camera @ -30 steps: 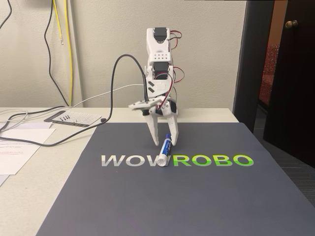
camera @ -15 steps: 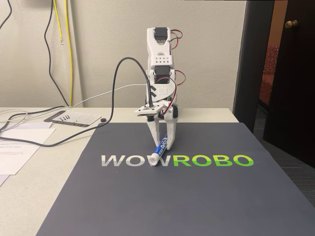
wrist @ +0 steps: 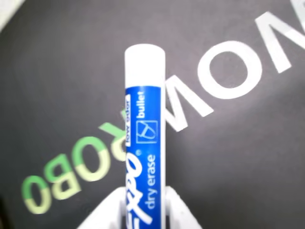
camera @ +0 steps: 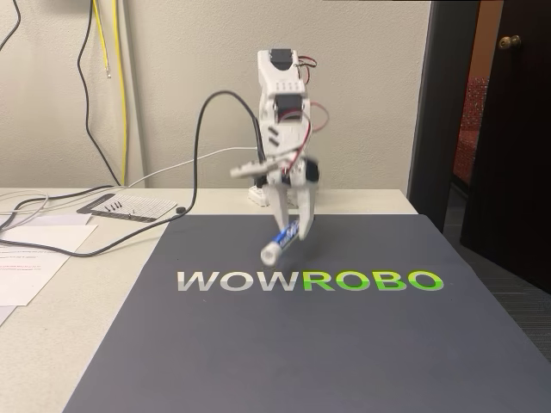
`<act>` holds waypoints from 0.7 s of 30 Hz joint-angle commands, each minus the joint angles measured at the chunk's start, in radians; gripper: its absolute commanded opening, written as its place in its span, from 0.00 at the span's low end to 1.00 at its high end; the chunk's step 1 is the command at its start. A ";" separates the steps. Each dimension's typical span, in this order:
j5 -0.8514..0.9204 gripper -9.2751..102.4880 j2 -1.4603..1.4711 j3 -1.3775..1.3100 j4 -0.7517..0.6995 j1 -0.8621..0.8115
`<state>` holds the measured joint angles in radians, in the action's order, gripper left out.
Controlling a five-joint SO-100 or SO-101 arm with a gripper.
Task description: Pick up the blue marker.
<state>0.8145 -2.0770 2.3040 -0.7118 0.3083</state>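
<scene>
Now gripper (camera: 291,231) jaws pinching blue marker (camera: 281,243), tilted, white end low, clear above grey mat (camera: 344,344).

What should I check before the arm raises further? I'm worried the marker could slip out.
1. Gripper shut on the blue marker: ok.
2. Marker off the mat: ok, a gap shows under it in the fixed view.
3. Marker level: not ok, its white end hangs lower.
4. Grip centred: cannot tell; much of the barrel sticks out past the fingers.
5. Cap on: cannot tell.
</scene>
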 commanded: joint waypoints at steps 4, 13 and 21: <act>-0.302 0.08 -0.166 -0.158 -0.219 0.025; -0.739 0.08 -0.422 -0.156 -0.405 0.066; -0.959 0.08 -0.578 -0.143 -0.535 0.118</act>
<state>-0.1028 -2.6047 2.1936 -1.2149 0.4188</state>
